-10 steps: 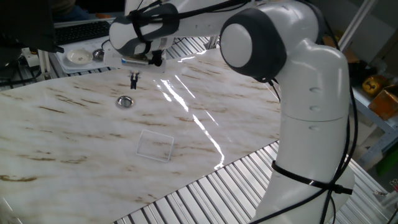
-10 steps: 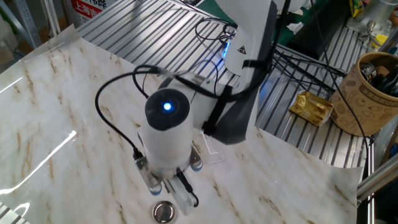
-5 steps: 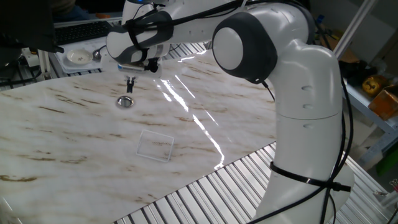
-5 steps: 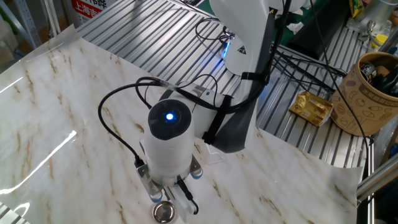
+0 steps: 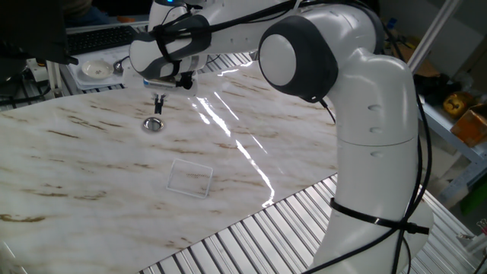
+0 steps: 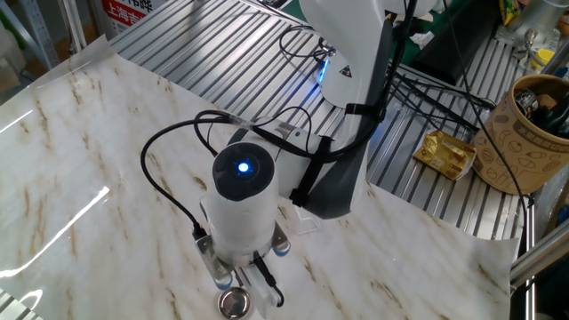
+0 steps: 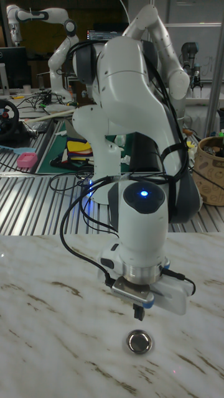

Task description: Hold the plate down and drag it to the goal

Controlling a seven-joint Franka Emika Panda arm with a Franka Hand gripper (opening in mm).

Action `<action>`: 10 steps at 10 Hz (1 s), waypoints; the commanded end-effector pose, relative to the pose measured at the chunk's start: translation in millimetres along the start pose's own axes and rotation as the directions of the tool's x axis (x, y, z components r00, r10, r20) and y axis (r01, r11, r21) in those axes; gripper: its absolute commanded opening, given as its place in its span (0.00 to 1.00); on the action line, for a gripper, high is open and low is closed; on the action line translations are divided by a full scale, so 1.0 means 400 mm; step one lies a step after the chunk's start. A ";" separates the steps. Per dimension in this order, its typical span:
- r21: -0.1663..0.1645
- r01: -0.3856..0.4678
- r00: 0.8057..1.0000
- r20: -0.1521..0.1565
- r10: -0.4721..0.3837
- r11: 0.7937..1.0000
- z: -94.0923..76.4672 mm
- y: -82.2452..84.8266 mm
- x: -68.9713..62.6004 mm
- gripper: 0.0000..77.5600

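While claw (image 5: 159, 104) moves lower | plate (image 5: 153, 125) unshifted | goal (image 5: 190, 178) empty

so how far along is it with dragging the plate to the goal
Early. Done: the hand is lined up just above the plate, fingers together, with a gap under the tips in the tall view. In hand: the approach down onto it. Left: pressing the plate down and dragging it to the goal, which lies apart from it on the marble table.
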State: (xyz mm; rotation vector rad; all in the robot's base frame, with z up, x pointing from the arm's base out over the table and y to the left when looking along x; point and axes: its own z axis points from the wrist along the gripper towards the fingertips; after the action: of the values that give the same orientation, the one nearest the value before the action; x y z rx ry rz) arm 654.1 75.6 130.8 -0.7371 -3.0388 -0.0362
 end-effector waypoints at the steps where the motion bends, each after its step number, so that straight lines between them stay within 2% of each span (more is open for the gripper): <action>1: 0.011 0.013 1.000 0.000 -0.013 1.000 -0.005 0.001 -0.003 0.00; 3: -0.003 0.034 0.999 -0.012 -0.034 0.999 -0.005 0.001 -0.003 0.00; 6: -0.011 0.035 0.999 -0.013 -0.036 0.999 -0.005 0.001 -0.003 0.00; 10: -0.011 0.033 0.999 -0.001 -0.033 0.999 0.033 0.031 -0.026 0.00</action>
State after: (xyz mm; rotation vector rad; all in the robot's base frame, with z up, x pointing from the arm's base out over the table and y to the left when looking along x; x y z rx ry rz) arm 656.8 77.4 125.9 -0.6829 -3.0387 -0.0435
